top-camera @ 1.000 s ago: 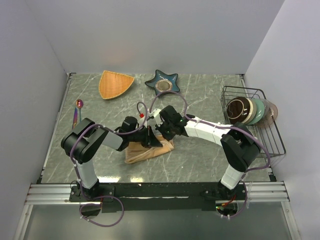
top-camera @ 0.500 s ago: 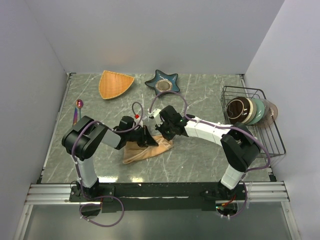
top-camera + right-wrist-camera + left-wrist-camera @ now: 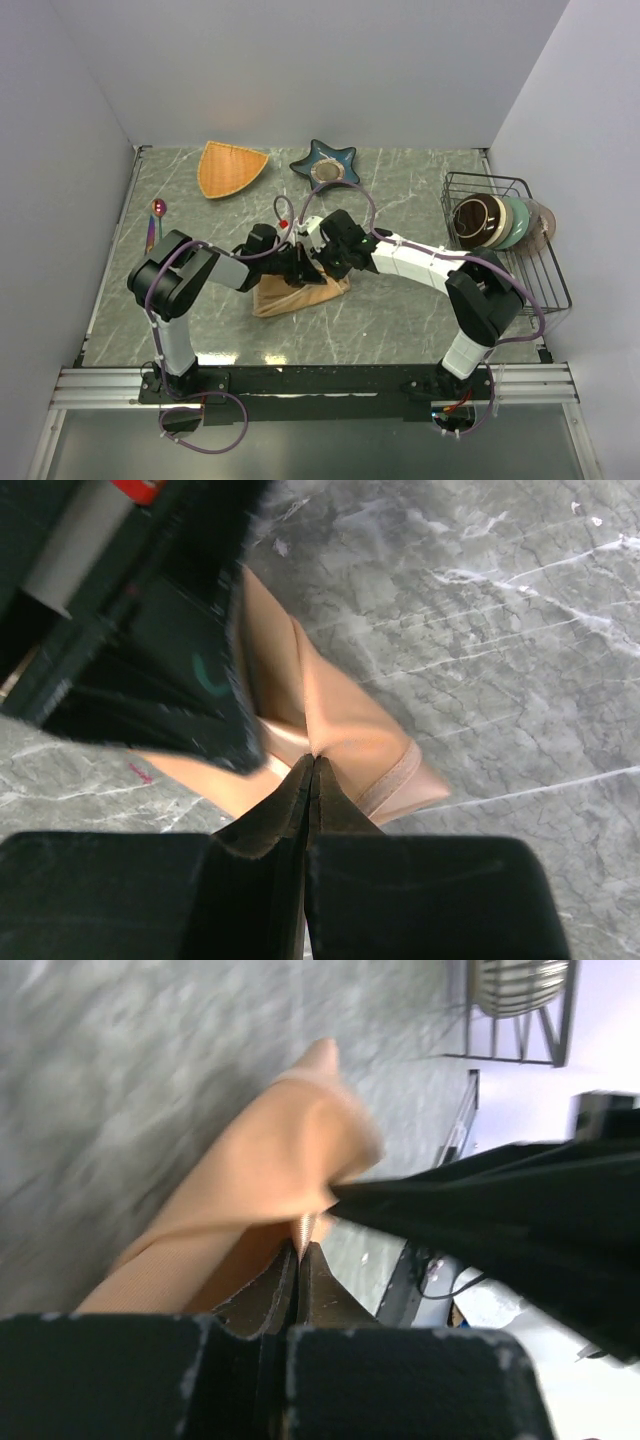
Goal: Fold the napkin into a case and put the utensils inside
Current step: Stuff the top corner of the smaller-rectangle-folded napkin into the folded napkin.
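The peach-orange napkin [image 3: 298,296] lies bunched on the marble table [image 3: 400,330] at the middle, its upper edge lifted. My left gripper [image 3: 303,268] is shut on a fold of the napkin [image 3: 260,1175], a thin strip of cloth showing between the tips [image 3: 303,1245]. Right beside it, my right gripper [image 3: 322,262] is shut on another fold of the napkin [image 3: 350,720], pinched at the tips [image 3: 313,761]. The two grippers nearly touch over the cloth. Of the utensils, a purple-pink spoon [image 3: 156,212] lies far left by the wall.
An orange fan-shaped dish [image 3: 232,167] and a blue star-shaped dish [image 3: 325,165] sit at the back. A black wire basket [image 3: 545,285] with stacked bowls [image 3: 498,222] stands at the right edge. Walls close in the left, back and right.
The left gripper has shifted slightly with the napkin held. The cloth's left part has been drawn in, so it now sits shorter and more bunched.
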Tool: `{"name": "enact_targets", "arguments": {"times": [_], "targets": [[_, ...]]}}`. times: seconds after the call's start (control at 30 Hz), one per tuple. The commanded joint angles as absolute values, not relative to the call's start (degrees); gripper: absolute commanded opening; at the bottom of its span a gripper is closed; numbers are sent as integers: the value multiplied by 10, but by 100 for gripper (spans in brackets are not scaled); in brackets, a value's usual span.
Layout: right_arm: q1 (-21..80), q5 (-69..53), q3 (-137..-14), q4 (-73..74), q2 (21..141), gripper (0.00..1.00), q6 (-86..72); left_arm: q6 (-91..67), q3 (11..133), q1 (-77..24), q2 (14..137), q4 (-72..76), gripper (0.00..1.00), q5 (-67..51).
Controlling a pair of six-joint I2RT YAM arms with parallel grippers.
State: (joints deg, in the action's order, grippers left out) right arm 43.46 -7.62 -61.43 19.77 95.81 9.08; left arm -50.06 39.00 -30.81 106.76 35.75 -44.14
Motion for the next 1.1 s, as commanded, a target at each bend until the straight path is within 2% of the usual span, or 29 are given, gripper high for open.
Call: {"name": "enact_targets", "arguments": {"times": [0.0,0.4,0.73,0.9,1.07], "targets": [[434,-85,-617,190,951,0,98,-516,430,-314,1066,377,1,-447],[430,-72,-623,185,974,0,108,-510,446,-279,1146,367,1,-453],[427,-72,-650,184,1012,0,94,-512,484,-285,1121,375,1,-481],[419,-65,-671,195,1037,0,90,-517,504,-278,1157,366,1,-484],[408,-75,-702,236,1082,0,69,-512,504,-266,1149,343,9,-490]]}}
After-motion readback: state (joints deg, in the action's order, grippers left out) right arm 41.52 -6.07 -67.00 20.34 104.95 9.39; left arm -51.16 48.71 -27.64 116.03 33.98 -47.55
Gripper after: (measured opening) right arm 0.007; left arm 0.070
